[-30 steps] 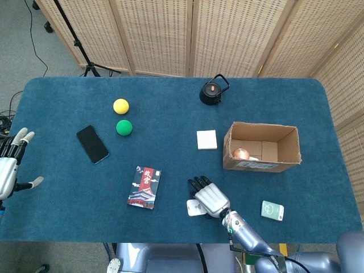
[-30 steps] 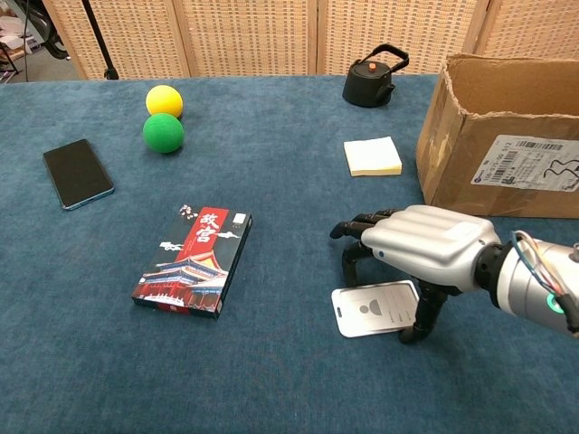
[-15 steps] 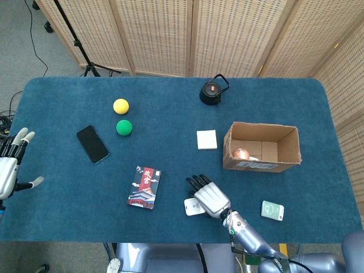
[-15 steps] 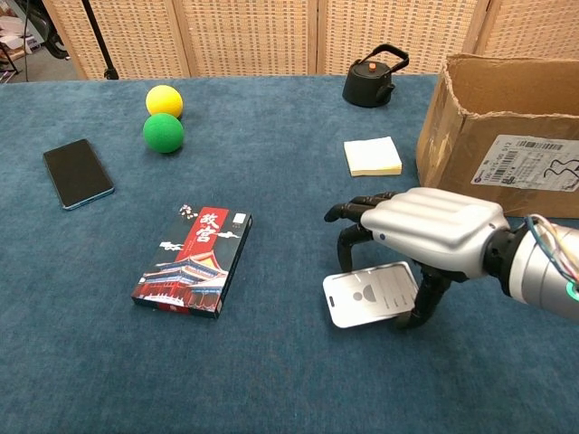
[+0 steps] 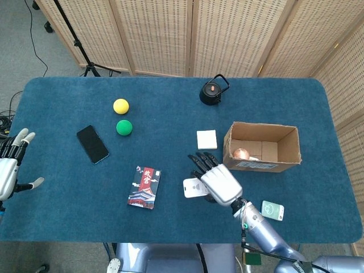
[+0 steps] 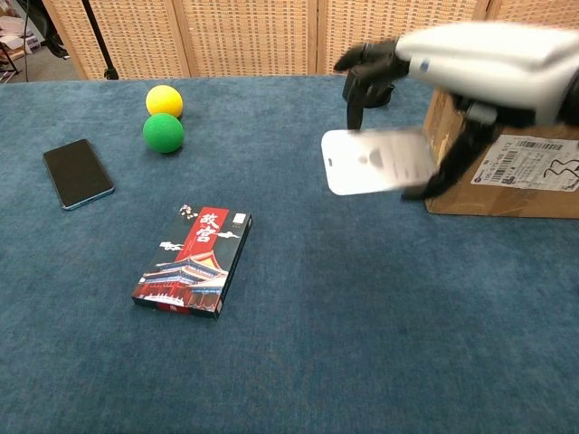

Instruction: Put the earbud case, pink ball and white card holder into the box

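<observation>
- I have the white card holder (image 6: 375, 161) pinched in my right hand (image 5: 220, 183), thumb on its near edge and a finger on its far edge, lifted clear of the table (image 5: 68, 187).
- It sits just to the near-left of the box (image 5: 262, 147), not yet over the opening.
- The pink ball (image 5: 241, 153) lies inside the box, at the left end.
- The earbud case (image 5: 272, 210) lies on the cloth, near the front edge, in front of the box.
- My left hand (image 5: 10, 165) hangs at the table's left edge, fingers spread, holding nothing.
- To do this well, I think I need to bring the card up over the near wall, level it, and centre it above the bare floor right of the ball before I loosen the pinch.
- The risk I see: the card's long edge catching the cardboard rim, so I want height first, then travel.
</observation>
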Robot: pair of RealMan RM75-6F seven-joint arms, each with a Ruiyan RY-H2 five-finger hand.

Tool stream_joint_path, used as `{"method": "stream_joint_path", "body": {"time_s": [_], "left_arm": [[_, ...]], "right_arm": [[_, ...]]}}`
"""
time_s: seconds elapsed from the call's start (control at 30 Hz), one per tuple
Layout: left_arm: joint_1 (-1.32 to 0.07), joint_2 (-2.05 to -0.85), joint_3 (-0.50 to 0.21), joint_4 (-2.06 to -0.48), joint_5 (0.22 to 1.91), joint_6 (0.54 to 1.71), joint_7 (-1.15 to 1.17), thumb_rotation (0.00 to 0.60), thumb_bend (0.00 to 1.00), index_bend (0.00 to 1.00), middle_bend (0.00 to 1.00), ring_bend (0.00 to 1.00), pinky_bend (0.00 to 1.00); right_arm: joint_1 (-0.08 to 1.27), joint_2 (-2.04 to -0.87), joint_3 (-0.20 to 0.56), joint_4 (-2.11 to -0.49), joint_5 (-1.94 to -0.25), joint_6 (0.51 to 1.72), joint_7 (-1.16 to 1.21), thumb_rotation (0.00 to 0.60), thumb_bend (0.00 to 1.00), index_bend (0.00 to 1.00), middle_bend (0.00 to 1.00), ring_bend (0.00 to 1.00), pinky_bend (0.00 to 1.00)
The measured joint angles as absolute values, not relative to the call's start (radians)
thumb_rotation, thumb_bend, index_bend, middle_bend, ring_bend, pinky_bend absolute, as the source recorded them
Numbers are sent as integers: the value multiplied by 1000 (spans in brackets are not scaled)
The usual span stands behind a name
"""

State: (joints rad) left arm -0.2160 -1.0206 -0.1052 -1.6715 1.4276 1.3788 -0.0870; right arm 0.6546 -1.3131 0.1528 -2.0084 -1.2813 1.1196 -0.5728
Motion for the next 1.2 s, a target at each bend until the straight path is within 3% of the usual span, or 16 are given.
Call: {"method": "stream_joint_path", "body": {"time_s": [0.13,0.37,0.73,1.07,1.2], "left_arm": [[-216,-1019,-104,-1676,1429,1378,-84,600,0,0,0,0,0],[-216,-1017,-104,-1678,1426,1377,-85,600,0,0,0,0,0],[-215,-1016,-106,-1680,1421,1377,-81,600,0,0,0,0,0],[-216,-1016,-106,-1682,1418,1375,-77,600,0,0,0,0,0],[-214,-1015,-106,-1683,1419,1377,-78,600,0,0,0,0,0]], "right_arm": [[669,-1191,291,-2051,-1196,1149,-551,600,215,453,57,0,76],[720,-1123,380,-2015,-987,1129,-542,600,234,456,57,0,76],[763,-1149,329,-1784,-878,1029,-481,600,234,457,58,0,76],[749,-1170,274,-1722,-908,1010,-413,600,223,453,58,0,76],[744,-1168,258,-1706,-922,1007,-406,600,182,330,47,0,76]]}}
